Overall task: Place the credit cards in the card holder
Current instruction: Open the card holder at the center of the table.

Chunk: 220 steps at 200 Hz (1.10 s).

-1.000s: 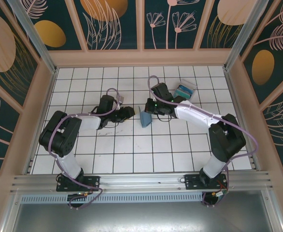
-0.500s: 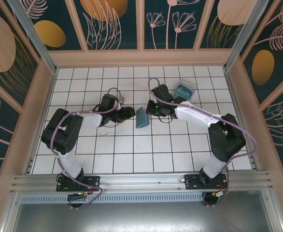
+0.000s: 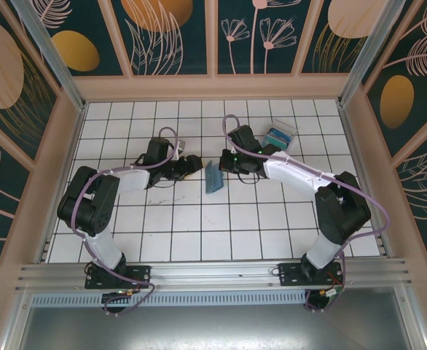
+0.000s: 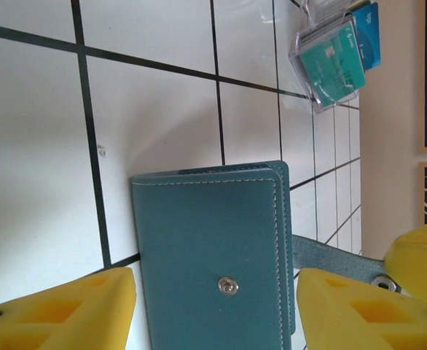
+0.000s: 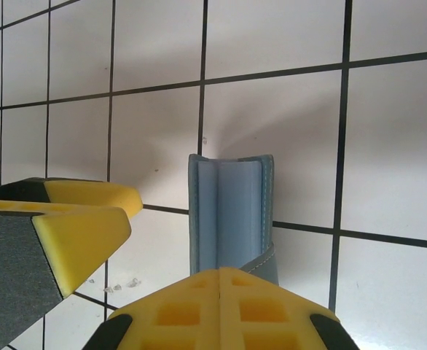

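The step in hand is readying the card holder [image 4: 213, 240]; no card has been picked up yet. The holder lies flat between the part-open fingers of the left gripper [image 4: 215, 281], neither yellow pad touching it. It is smooth dark teal leather with pale stitching round its rounded corners and a small metal snap stud near the fingertips. Its closing strap [image 4: 323, 255] is undone and trails off toward the right gripper [image 5: 221, 281]. That gripper's two pads are pressed together, and the strap runs in under them, so I judge it to be pinching the strap end (the contact itself is hidden). Just ahead of those pads the holder shows end-on, its paler blue-grey lining a narrow channel between the covers.

The credit cards [image 4: 334, 58], thin, glossy, teal and blue, sit in a clear plastic box [image 4: 308, 69] well beyond the left fingertips. The next move probably calls for spreading the covers to bare a pocket. One hand would then pin the limp leather while the other fetches a card.
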{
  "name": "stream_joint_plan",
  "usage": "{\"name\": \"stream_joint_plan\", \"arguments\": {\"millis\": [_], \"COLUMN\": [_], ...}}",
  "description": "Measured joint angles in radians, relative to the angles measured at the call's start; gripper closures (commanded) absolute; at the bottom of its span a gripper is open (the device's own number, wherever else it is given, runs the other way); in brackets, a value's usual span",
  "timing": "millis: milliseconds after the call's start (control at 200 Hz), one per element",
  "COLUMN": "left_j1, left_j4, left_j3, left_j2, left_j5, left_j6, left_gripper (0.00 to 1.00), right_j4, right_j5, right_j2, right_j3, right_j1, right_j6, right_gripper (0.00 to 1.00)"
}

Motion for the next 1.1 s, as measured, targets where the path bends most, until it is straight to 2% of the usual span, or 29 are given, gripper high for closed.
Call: {"name": "stream_joint_plan", "arguments": {"millis": [160, 335, 500, 626, 836, 866, 936, 1101], "left_j1": [-0.002, -0.02, -0.048, -0.051, -0.05, -0.05, -0.051, -0.05], "left_j4": [0.0, -0.045, -0.105, -0.183, -0.253, -0.256, -0.26, -0.226], "left_j3": [0.003, 0.056, 0.1, 0.112, 0.114, 0.114, 0.114, 0.082], "left_j2": [0.0, 0.001, 0.029, 0.053, 0.053, 0.053, 0.053, 0.051], "left_j5": [0.034, 0.036, -0.003, -0.082, -0.193, -0.2, -0.213, -0.214], "left_j6": [-0.015, 0.011, 0.064, 0.116, 0.158, 0.163, 0.168, 0.153], "left_gripper": [0.36, 0.37, 0.58, 0.76, 0.85, 0.87, 0.9, 0.92], "right_j4": [-0.009, -0.01, -0.01, -0.01, -0.013, -0.013, -0.012, -0.018], "right_j5": [0.001, 0.004, 0.004, 0.008, 0.039, 0.047, 0.077, 0.155], "right_j2": [-0.003, -0.011, -0.011, -0.011, -0.027, -0.034, -0.047, -0.065], "right_j3": [0.017, 0.022, 0.022, 0.022, 0.005, -0.005, -0.031, -0.107], "right_j1": [0.016, 0.024, 0.026, 0.026, 0.026, 0.026, 0.024, -0.017], "right_j6": [0.007, 0.014, 0.028, 0.028, 0.028, 0.027, 0.026, 0.01], "right_gripper": [1.0, 1.0, 1.0, 1.0, 1.0, 0.94, 0.75, 0.57]}}
